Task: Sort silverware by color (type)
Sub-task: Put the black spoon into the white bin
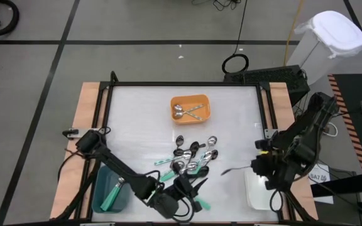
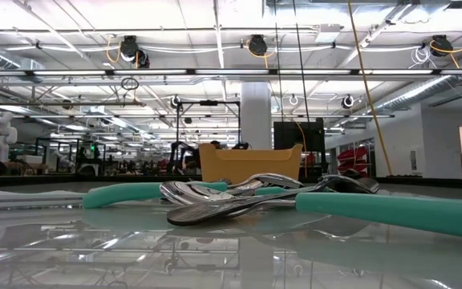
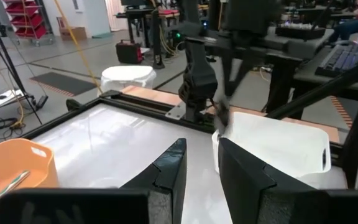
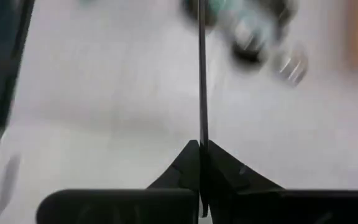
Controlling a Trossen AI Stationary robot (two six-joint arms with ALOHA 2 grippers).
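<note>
An orange tray (image 1: 191, 108) stands toward the far edge of the counter (image 1: 137, 125), about midway along it, and holds a few silver spoons (image 1: 182, 112) with teal-and-white patterned handles. A teal tray (image 1: 110, 188) sits at the near left corner with teal-handled spoons (image 1: 113, 193) lying in it. A white tray (image 1: 256, 190) sits near the near right corner; what it contains cannot be made out.

The unsorted spoons (image 1: 193, 158) lie in a loose pile on the counter between the orange tray and the near edge, a mix of black, silver and teal-handled pieces overlapping one another.

The right gripper (image 1: 256, 167) hangs over the far end of the white tray, its jaws clenched on the handle of a black spoon (image 1: 234, 169) that sticks out toward the pile.

The left gripper (image 1: 187, 191) is at the near edge just beside the pile, jaws parted with nothing seen between them in its wrist view.
</note>
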